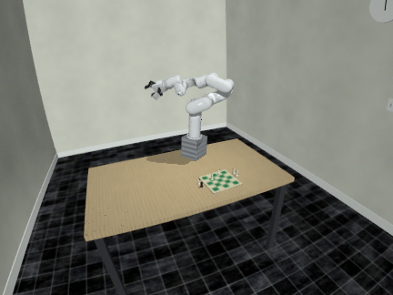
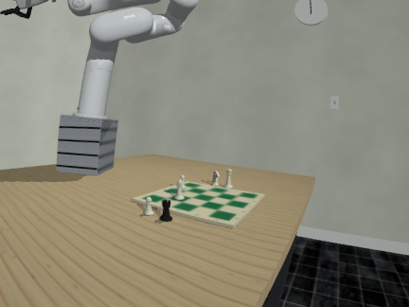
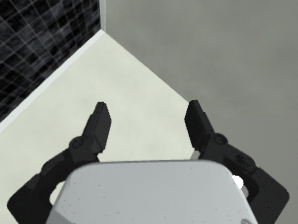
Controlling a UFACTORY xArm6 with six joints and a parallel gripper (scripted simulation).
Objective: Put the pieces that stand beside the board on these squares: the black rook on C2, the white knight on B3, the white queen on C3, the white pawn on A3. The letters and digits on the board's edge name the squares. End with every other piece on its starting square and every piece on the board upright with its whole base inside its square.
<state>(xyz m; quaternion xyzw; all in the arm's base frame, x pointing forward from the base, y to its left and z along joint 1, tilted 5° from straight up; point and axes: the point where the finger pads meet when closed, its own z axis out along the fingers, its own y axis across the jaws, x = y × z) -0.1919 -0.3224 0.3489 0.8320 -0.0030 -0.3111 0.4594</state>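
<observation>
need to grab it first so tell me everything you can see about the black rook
The black rook is a small, glossy black piece with a wide round base, a narrower body and a notched tower top. It stands upright on the wooden table, just off the near edge of the green and cream board, beside a white pawn on its left. Whether its base touches the board's edge cannot be told. Nothing holds it; the pincer is open, far above.

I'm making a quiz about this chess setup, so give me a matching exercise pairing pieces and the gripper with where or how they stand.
Things:
1. black rook
2. white bishop
3. white queen
4. gripper

Places or states:
A. on the board
B. open, high above the table
C. off the board's near edge, beside a white pawn
D. off the board's far edge, beside a white knight

Pairs: 1-C, 2-A, 3-D, 4-B
</observation>
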